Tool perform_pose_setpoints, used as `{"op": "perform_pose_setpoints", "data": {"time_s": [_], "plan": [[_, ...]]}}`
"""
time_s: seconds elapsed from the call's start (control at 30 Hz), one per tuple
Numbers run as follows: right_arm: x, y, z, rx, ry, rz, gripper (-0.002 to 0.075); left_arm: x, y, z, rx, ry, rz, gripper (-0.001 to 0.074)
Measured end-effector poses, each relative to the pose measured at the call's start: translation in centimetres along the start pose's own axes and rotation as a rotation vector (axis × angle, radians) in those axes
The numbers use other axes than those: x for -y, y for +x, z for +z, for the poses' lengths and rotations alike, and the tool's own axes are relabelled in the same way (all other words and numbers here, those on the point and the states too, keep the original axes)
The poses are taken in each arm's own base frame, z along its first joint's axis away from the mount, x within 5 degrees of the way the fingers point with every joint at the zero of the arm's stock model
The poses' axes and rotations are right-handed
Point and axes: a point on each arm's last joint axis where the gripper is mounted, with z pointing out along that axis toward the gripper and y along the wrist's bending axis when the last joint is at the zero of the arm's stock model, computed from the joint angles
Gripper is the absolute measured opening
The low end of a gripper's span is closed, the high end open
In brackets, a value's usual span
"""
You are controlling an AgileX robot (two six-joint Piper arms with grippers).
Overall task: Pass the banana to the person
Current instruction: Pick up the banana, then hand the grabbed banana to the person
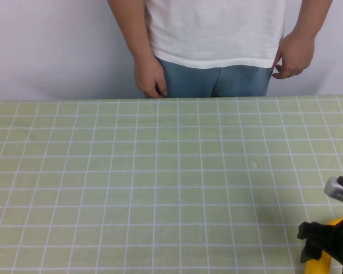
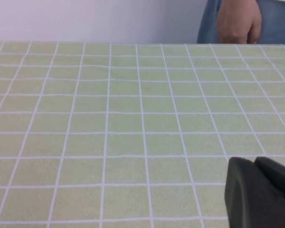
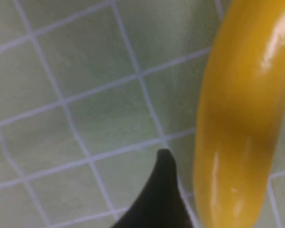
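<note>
Your right gripper [image 1: 326, 242] is down low at the near right corner of the table [image 1: 160, 182], right at the banana [image 1: 319, 264]. In the right wrist view one black finger [image 3: 156, 194] sits just beside the banana [image 3: 242, 118], and the yellow skin is shiny and curved. You cannot tell if the gripper is open or closed on it, because only that one finger shows there.

Your left gripper [image 2: 259, 194] shows only as a dark shape in the corner of the left wrist view (it does not show in the high view at all). You cannot tell if it is open or closed.

There is one banana. It lies on the green checked table at the near right edge, partly hidden by the right gripper.

There is one person [image 1: 217, 34], standing at the far side of the table, well apart from the banana. Two hands hang down: one hand [image 1: 150, 77] and the other hand [image 1: 294, 54].
</note>
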Motion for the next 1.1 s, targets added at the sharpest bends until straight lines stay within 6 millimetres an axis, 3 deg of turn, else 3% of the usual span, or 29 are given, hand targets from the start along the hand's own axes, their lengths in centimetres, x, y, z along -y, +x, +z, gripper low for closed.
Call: {"op": "perform_pose_setpoints", "data": {"time_s": [0.07,0.17,0.2,0.23,0.27,0.67,0.77,0.87,1.1], "plan": [[0.1,-0.1,0.4,-0.01,0.014,-0.005,0.0493,0.0,0.0,0.0,0.0,0.0,0.0,-0.0004],[0.2,-0.1,1.0,-0.023,0.033,-0.014,0.034,0.0,0.0,0.0,0.0,0.0,0.0,-0.0004],[0.6,0.5,1.5,-0.062,0.052,0.012,0.0412,0.0,0.0,0.0,0.0,0.0,0.0,-0.0004],[0.2,-0.1,1.3,-0.032,0.041,-0.017,0.0239,0.0,0.0,0.0,0.0,0.0,0.0,-0.0004],[0.2,-0.1,1.4,-0.034,0.042,-0.017,0.0216,0.0,0.0,0.0,0.0,0.0,0.0,-0.0004],[0.1,-0.1,0.6,-0.006,0.023,-0.05,0.02,0.0,0.0,0.0,0.0,0.0,0.0,-0.0004],[-0.1,-0.2,-1.3,0.061,-0.021,-0.065,0.02,0.0,0.0,0.0,0.0,0.0,0.0,-0.0004],[-0.8,-1.0,-4.8,0.167,-0.059,-0.124,0.02,0.0,0.0,0.0,0.0,0.0,0.0,-0.0004],[-3.0,-3.0,-16.7,0.509,-0.191,-0.193,0.02,0.0,0.0,0.0,0.0,0.0,0.0,-0.0004]]}}
